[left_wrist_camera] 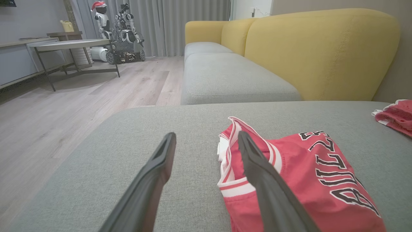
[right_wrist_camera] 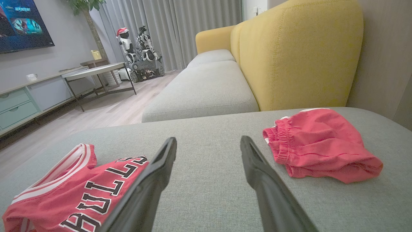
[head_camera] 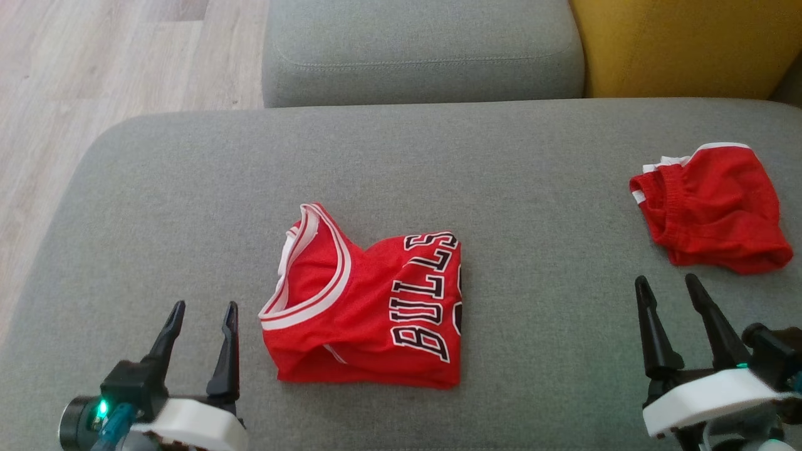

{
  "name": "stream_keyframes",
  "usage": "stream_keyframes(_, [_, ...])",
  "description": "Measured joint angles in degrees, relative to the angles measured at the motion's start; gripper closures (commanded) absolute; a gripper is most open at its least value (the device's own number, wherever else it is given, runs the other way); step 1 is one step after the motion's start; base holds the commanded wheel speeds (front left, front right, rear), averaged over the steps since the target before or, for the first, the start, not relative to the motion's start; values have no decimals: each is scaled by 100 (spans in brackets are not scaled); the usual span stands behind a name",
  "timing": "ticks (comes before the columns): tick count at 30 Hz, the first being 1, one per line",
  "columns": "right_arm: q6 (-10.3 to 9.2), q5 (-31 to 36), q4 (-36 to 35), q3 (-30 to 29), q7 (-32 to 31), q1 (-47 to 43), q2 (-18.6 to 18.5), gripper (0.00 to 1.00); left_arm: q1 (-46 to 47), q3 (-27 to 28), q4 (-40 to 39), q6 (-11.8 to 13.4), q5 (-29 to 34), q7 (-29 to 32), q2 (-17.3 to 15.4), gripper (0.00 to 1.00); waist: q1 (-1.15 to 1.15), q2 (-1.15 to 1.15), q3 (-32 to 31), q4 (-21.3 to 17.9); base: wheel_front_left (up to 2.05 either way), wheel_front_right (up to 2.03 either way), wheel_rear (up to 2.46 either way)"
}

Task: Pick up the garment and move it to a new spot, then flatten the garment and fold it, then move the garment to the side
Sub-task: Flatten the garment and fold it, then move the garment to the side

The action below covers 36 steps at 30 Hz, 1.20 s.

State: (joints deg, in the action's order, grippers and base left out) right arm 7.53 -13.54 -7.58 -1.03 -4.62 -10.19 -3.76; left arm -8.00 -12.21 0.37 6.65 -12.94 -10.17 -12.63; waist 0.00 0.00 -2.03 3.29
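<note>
The left gripper [head_camera: 207, 305] stands open and empty; the folded red jersey [head_camera: 369, 300] lies just beside it, to its right, on the grey cushion [head_camera: 188, 188]. The right gripper [head_camera: 665, 279], also open, is near the red shorts [head_camera: 714, 207].

"BULLS" in black letters on red jersey [head_camera: 369, 300]
</note>
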Motion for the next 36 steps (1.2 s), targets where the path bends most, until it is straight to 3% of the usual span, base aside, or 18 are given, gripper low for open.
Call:
stream_keyframes(24, [0,218,166,56,-88,66,-64,0,47,-121,-43,58,-31,-1,-36,0,0,0,138,143,0,0,0])
stream_keyframes(29, [0,304,734,570,-144,599,-91,0,376,-213,-24,-27,-31,-60,-33,0,0,0,339,323,0,0,0])
stream_keyframes(36, [0,250,2070,1444,-86,1454,-111,0,843,-360,204,-135,-32,-247,59,0,0,0,659,715,0,0,0])
